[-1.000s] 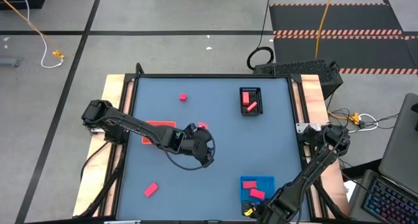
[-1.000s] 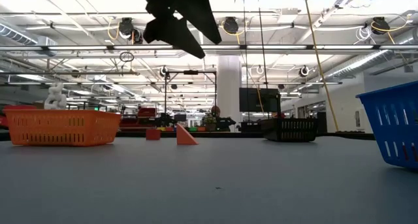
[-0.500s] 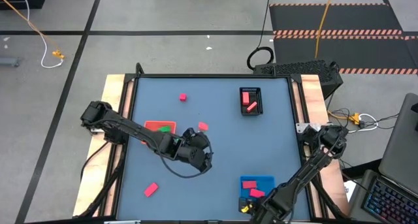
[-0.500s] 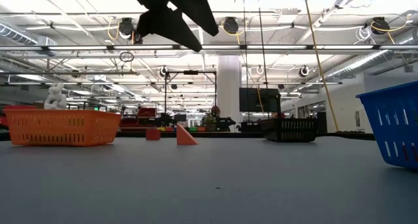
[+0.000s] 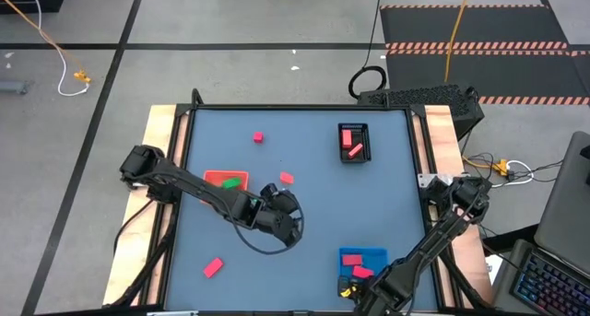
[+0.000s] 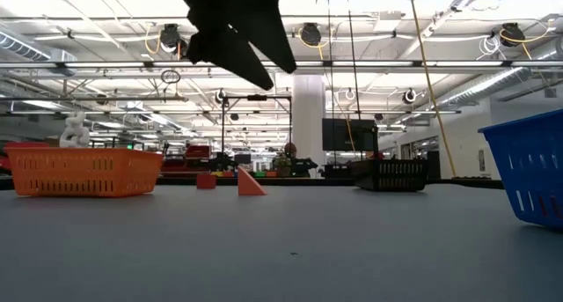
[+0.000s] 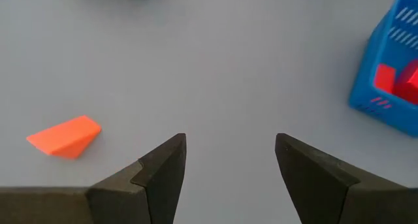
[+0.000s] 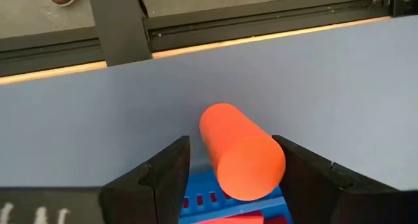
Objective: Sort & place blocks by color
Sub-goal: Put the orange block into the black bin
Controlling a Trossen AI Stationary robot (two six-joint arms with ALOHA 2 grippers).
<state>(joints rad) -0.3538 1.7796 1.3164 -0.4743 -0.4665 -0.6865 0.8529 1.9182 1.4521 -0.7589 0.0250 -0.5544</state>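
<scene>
My left gripper (image 5: 289, 226) hangs open over bare table near the middle, nothing between its fingers (image 7: 228, 165). An orange-red wedge block (image 7: 65, 136) lies on the table just to its far side (image 5: 287, 178). My right gripper (image 8: 232, 165) is over the near edge of the blue tray (image 5: 362, 263), part open around an orange-red cylinder block (image 8: 241, 149). Red blocks lie in the blue tray, and red and pink ones in the black tray (image 5: 353, 143). A green block lies in the orange tray (image 5: 226, 180). A pink cube (image 5: 259, 136) and a red bar (image 5: 213, 267) lie loose. My right gripper has the cylinder between its two fingers, which are beside its round sides (image 8: 271, 155). The fingers point steeply down from above. The cylinder is not yet lifted, with one flat end turned up toward the wrist.
The table's near edge and a dark frame rail (image 8: 261, 18) lie just beyond the blue tray. In the low view the orange tray (image 6: 84, 172), the wedge (image 6: 250, 182), the black tray (image 6: 391, 174) and the blue tray (image 6: 528, 174) stand apart across the table.
My left gripper has drifted a little toward the table's near edge and slightly down, still open. Its arm no longer covers the orange tray and the wedge.
</scene>
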